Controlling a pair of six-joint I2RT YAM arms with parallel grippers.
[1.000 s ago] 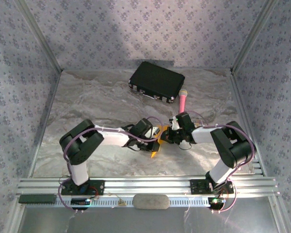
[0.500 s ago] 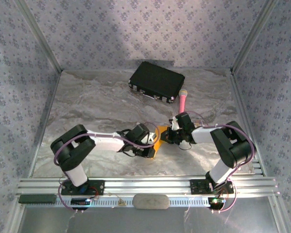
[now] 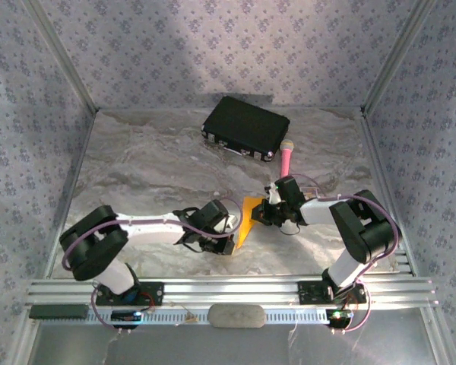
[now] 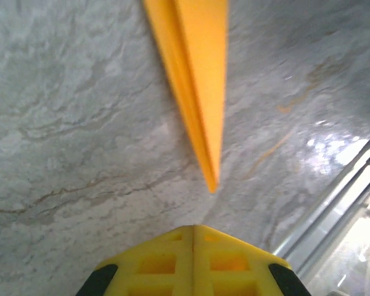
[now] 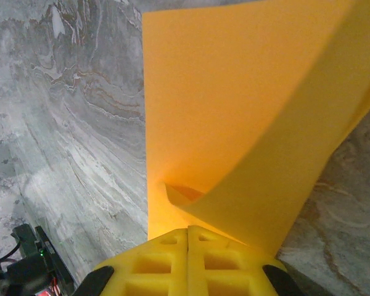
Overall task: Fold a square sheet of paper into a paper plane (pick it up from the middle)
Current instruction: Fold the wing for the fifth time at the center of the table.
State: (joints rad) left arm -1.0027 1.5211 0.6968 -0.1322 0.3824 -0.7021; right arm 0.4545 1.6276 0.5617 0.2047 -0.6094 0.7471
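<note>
The left gripper (image 4: 193, 237), at the bottom of its wrist view, has its yellow fingers pressed together with nothing between them. The paper (image 4: 200, 92) ends in a sharp tip just beyond them, not touching, on the table (image 4: 74, 135). Over the last second this arm has drawn back toward the lower left of the overhead frame, uncovering more of the orange wedge at centre. I judge that a crease was just pressed and let go. The right gripper (image 5: 188, 237) is clamped on the paper's other end, where a flap curls upward. Whether the layers beneath lie flat is hard to make out, and the flap's far corner is cut off at upper right.
</note>
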